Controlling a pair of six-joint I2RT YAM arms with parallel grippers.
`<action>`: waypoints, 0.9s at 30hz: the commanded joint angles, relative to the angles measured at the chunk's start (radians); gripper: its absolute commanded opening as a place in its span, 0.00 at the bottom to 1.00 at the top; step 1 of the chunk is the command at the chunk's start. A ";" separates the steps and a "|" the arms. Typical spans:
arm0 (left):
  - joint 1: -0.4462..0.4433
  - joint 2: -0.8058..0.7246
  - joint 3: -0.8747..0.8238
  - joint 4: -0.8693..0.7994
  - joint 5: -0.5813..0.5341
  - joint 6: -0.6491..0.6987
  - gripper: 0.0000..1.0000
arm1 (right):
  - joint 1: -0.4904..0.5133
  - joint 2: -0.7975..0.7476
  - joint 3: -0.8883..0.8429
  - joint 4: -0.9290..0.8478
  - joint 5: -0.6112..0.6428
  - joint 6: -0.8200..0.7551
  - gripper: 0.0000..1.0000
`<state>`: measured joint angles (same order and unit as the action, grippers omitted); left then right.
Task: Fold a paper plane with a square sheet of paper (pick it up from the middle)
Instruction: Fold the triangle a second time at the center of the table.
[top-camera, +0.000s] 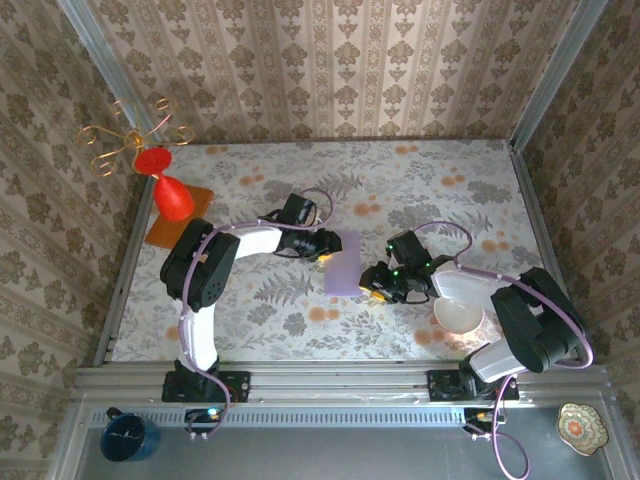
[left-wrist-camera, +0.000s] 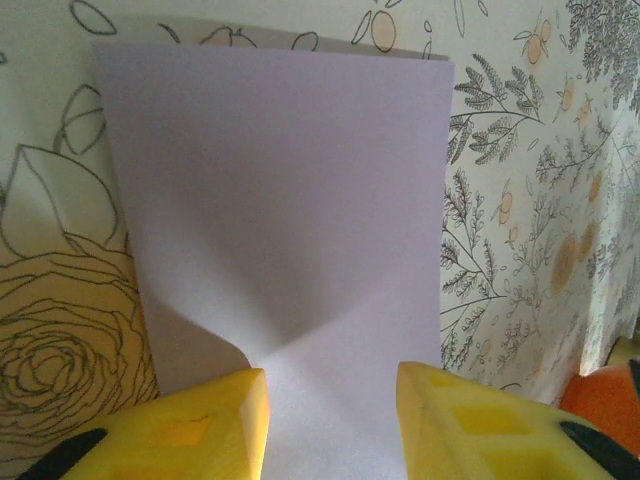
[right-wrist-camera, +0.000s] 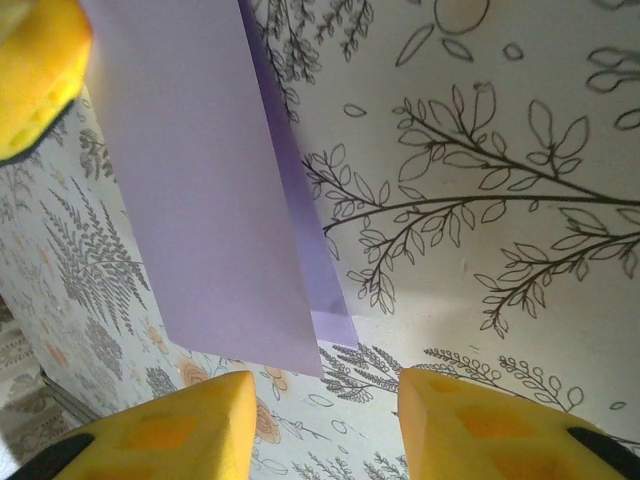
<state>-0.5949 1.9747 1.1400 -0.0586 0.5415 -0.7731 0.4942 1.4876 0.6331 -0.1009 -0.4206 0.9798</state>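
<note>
Paper (top-camera: 342, 262) is lying near the middle of the table (top-camera: 450, 190), showing from above as a tall lilac rectangle between the two grippers. The left gripper (top-camera: 327, 253) is reaching in from the left and meeting the paper's left edge. The right gripper (top-camera: 372, 282) is sitting just right of the paper's near right corner.

In the left wrist view the left gripper (left-wrist-camera: 333, 425) is keeping its jaws parted, and the paper (left-wrist-camera: 280, 220) is running into the gap between the yellow fingers (left-wrist-camera: 200, 425). Both fingers are overlapping the paper's closest corners, and a soft shadowed buckle is fanning out from the gap. Whether the fingertips are pressing on the paper I cannot tell; nothing is being clamped between them.

In the right wrist view the right gripper (right-wrist-camera: 325, 425) is also holding its jaws apart, with bare floral cloth between them. The paper (right-wrist-camera: 200, 180) is lying ahead and to the left, its corner stopping just short of the gap. Two layers are showing there, a darker lower one peeking out along the edge of the paler top one.

A red vase (top-camera: 172, 197) is standing on an orange mat (top-camera: 160, 235) at the far left. A white bowl (top-camera: 458, 315) is sitting beside the right arm.
</note>
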 joint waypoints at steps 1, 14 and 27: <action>0.007 0.043 -0.037 -0.047 -0.056 -0.026 0.40 | 0.007 0.039 0.021 0.020 -0.041 0.000 0.42; 0.006 0.044 -0.042 -0.056 -0.038 -0.018 0.40 | 0.010 0.075 0.007 0.140 -0.028 0.022 0.34; 0.003 0.037 -0.046 -0.062 -0.037 -0.015 0.40 | 0.008 0.082 -0.001 0.198 -0.009 0.034 0.27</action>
<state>-0.5938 1.9747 1.1339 -0.0475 0.5507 -0.7925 0.5003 1.5684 0.6350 0.0799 -0.4519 1.0027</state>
